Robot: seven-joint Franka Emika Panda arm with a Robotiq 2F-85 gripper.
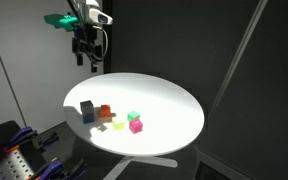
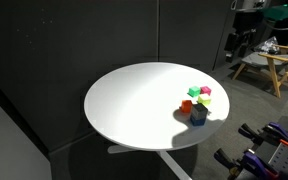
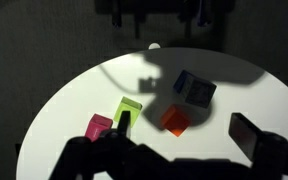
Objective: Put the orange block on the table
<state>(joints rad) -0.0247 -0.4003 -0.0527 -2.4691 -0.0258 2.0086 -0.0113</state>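
Gripper (image 1: 88,55) hangs high at the upper left of an exterior view, well above the far rim of the worktop (image 1: 169,110) and holding nothing; its jaws stand wide open. Below it, the orange block (image 1: 105,113) sits in the small cluster at the lower left of the white round top, just beside the dark blue cube (image 1: 88,110), with the pink cube (image 1: 136,126) and a green block (image 1: 133,116) a little further to the right. In the wrist view the orange block (image 3: 175,120) lies right of centre, close under the blue cube (image 3: 194,88). It looks like a small, rigid, light piece with flat smooth faces, likely easy to pinch but somewhat slick. Taking it across the two faces that point away from the blue cube seems safest, coming straight down from above.
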